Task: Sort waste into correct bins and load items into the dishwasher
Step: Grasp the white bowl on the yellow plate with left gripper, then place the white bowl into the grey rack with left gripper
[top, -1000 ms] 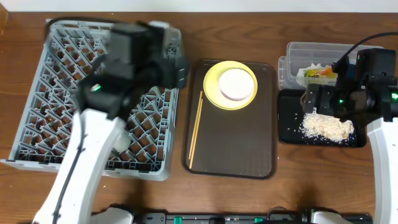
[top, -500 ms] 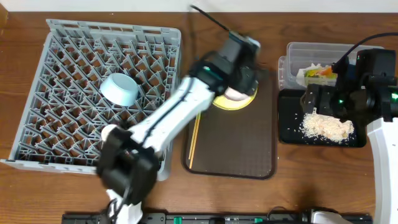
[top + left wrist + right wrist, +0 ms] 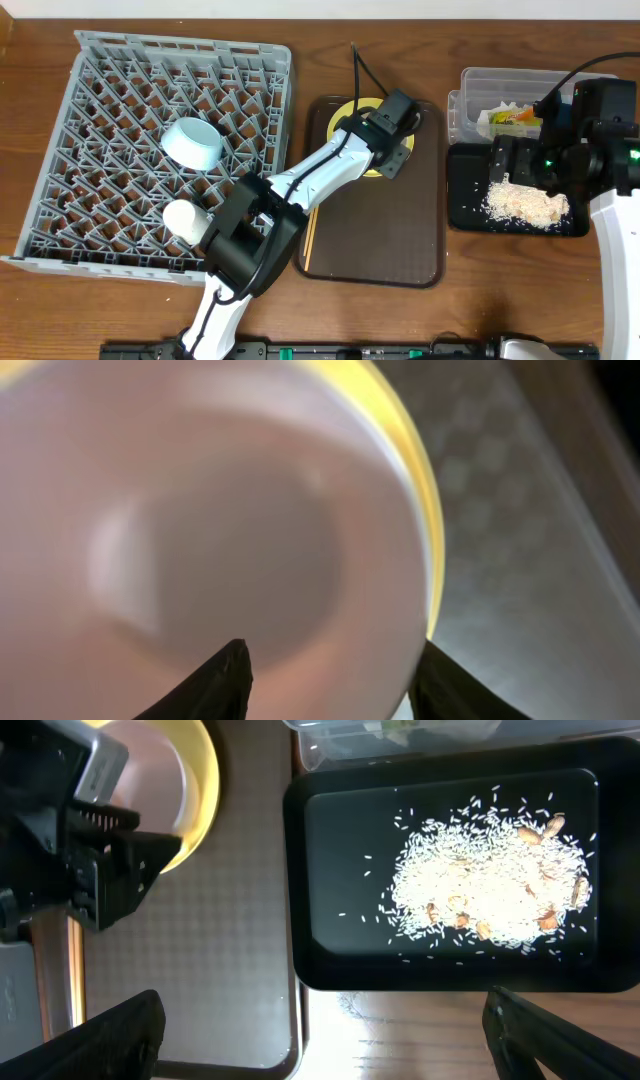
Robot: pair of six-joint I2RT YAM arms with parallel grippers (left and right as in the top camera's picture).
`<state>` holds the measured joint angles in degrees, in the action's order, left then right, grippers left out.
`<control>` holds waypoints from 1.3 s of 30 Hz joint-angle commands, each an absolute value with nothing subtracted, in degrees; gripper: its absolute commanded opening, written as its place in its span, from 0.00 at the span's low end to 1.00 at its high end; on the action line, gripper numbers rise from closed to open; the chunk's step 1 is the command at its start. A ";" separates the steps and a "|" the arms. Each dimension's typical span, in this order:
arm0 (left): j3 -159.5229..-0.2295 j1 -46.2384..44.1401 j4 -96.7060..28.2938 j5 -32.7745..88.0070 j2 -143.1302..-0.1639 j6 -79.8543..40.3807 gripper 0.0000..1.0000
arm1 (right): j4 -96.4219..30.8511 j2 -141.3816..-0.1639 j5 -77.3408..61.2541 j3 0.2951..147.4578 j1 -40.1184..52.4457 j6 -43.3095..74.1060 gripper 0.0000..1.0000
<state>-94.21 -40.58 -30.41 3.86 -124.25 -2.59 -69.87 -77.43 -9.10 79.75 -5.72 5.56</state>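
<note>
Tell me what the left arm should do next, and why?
Probably ease the left gripper down and close it on the rim of the white bowl. It is open just over that bowl, which sits on the yellow plate; the blue bowl already lies in the grey rack.

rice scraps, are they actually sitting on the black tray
Touching. The right wrist view shows the rice scraps lying spread across the floor of the black tray, with loose grains scattered flat on it inside its rim.
</note>
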 commanded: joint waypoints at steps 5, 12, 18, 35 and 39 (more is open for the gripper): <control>-93.51 -40.53 -33.39 0.36 -124.36 -2.17 0.49 | -70.11 -77.62 -8.84 79.81 -6.04 5.06 0.99; -93.38 -40.53 -33.58 0.36 -124.36 -2.17 0.20 | -70.11 -77.62 -8.84 79.81 -6.04 5.06 0.99; -93.38 -40.53 -33.76 0.36 -122.87 -2.20 0.06 | -70.13 -77.62 -8.84 79.81 -6.04 5.06 0.99; -93.38 -16.88 -41.34 31.16 -97.62 -6.15 0.06 | -70.08 -77.62 -8.82 79.81 -6.04 5.04 0.99; -93.34 -2.92 -41.30 56.25 -100.75 -6.11 0.06 | -70.17 -77.62 -8.82 79.81 -6.04 5.06 0.99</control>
